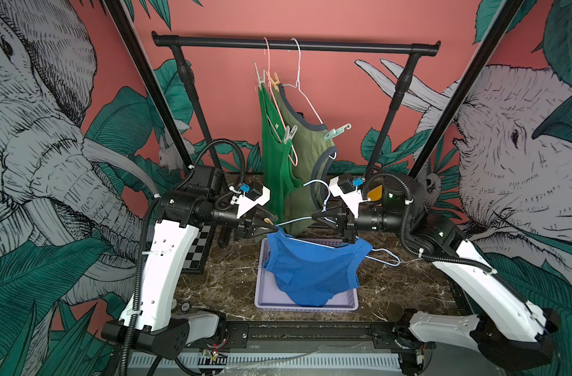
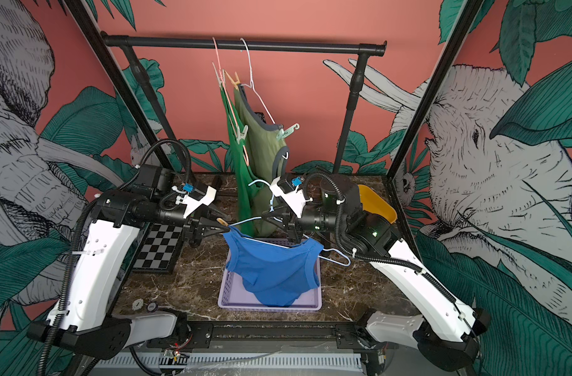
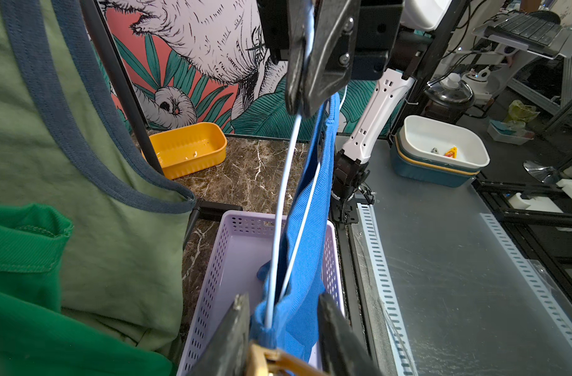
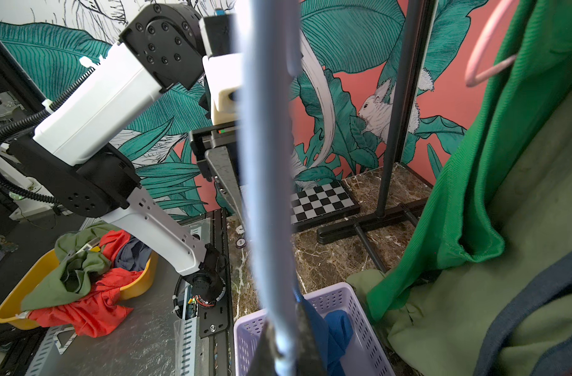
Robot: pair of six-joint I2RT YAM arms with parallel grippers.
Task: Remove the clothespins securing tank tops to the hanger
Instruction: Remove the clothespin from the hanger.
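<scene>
Two white-and-black robot arms reach in from the near edge of a marbled table [image 1: 219, 276] and meet above its middle. Behind them a black clothes rail [image 1: 294, 44] spans the back. From it hang a bright green tank top [image 1: 275, 156] and an olive tank top [image 1: 307, 146] with grey trim, close together. Lower down, between the arms, a blue tank top [image 1: 310, 263] droops from a pale blue hanger [image 3: 289, 169] into a lilac basket [image 1: 310, 307].

The right gripper [image 1: 315, 216] is closed on the hanger's wire near its hook and holds the hanger off the rail, roughly level over the basket. The left gripper [image 1: 271, 226] is at the hanger's opposite end. There a tan-orange clothespin [image 3: 268, 361] pins the blue top's shoulder to the wire, and the pin sits between the jaws. Whether the jaws are squeezing it or only stand either side of it cannot be told, because the pin lies at the very edge of the left wrist view.

The task looks to be in its early part. No pin shows on the blue top's other shoulder, though the right arm partly hides that spot. Four pins are left on the hanging pair, well away from both grippers:
- an upper pale clothespin [image 1: 262, 79]
- an upper tan clothespin [image 1: 275, 79]
- a lower pale clothespin [image 1: 289, 133]
- a mint clothespin [image 1: 332, 133]
</scene>
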